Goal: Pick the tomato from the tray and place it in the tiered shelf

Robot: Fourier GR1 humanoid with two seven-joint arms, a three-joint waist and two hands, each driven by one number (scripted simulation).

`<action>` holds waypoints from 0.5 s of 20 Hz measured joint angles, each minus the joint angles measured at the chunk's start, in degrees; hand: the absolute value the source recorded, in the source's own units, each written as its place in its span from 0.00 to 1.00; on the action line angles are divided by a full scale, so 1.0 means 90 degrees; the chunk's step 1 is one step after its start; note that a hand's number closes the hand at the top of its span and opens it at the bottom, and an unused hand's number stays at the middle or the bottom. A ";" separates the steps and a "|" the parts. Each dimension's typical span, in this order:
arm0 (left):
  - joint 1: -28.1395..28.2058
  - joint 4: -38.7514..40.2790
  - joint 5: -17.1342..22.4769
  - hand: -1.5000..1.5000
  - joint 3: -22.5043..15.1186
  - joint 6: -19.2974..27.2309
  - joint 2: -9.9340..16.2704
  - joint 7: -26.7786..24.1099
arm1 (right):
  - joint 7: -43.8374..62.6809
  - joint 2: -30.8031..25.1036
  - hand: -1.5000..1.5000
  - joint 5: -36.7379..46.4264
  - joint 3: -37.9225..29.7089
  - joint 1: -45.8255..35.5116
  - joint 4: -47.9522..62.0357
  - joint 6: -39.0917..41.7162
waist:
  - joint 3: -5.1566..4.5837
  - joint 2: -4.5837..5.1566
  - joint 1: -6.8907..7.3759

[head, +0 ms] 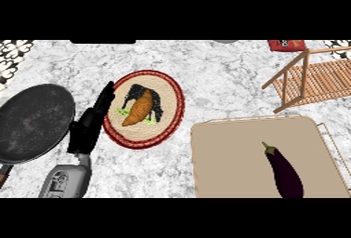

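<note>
A beige tray [233, 158] lies at the lower right of the marble counter. On it rests a dark purple eggplant [286, 174] with its stem pointing up-left; I see no tomato anywhere. The wooden tiered shelf [319, 81] stands at the upper right, just beyond the tray's far corner. My left hand [87, 128] shows at the lower left, open, with straight fingers pointing up along the left rim of a woven plate. It holds nothing and is far from the tray. My right hand does not show.
A round woven plate [175, 100] with a red rim has an orange and black pattern. A dark round pan [34, 123] sits at the far left beside my left hand. A small red object [285, 45] lies at the counter's back edge.
</note>
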 measured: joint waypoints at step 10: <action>0.0031 -0.0174 0.0023 0.50 -0.0009 -0.0024 -0.0008 0.0147 | -0.1019 -0.0307 1.00 0.1044 0.0906 -0.0853 0.1419 -0.0782 | 0.0000 0.0001 0.0023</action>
